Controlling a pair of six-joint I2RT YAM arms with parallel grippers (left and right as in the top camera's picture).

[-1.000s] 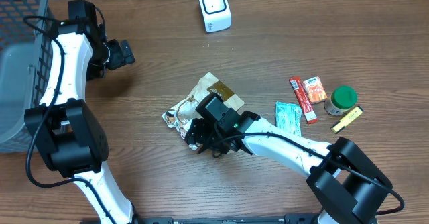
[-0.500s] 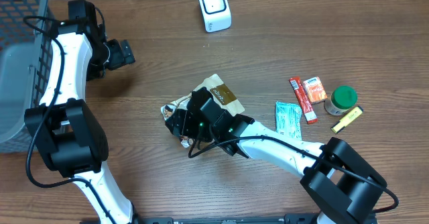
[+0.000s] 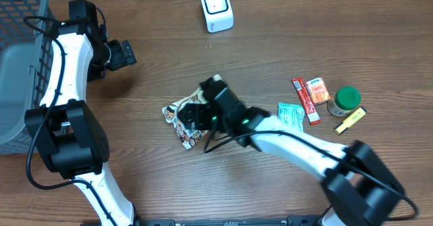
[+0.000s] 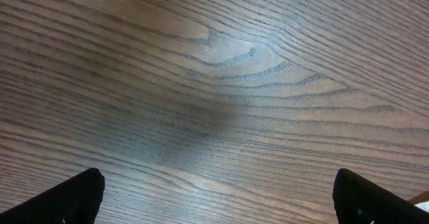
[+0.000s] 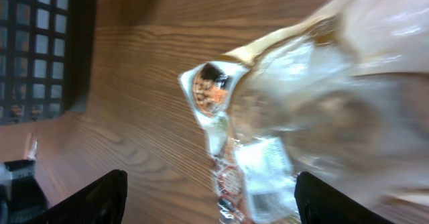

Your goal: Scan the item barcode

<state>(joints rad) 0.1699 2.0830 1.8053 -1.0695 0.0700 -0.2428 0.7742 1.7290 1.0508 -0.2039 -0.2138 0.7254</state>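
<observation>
The step in hand looks like the pick-up: the item has yet to be lifted and shown to the scanner. The right claw (image 5: 218, 204) hangs with its fingers spread wide and nothing pinched between them. The snack bag (image 5: 301, 96) lies flat on the bench (image 3: 352, 43) directly under and just ahead of that claw. From overhead, the right claw covers most of the bag, and only the printed end shows on the side toward the basket (image 3: 20, 63). The white scanner (image 3: 216, 8) stands well beyond the claw at the far edge of the bench.

The left claw (image 4: 218, 197) is also spread wide, with only bare wood below it, well apart from the bag.

The next move, as I judge it, calls for lowering onto a crinkled edge, closing firmly on the thin film, then lifting and turning the code side toward the scanner.

A white label patch (image 5: 268, 163) sits on the bag near the claw, but it is too blurred to read. No brand name is legible anywhere.
</observation>
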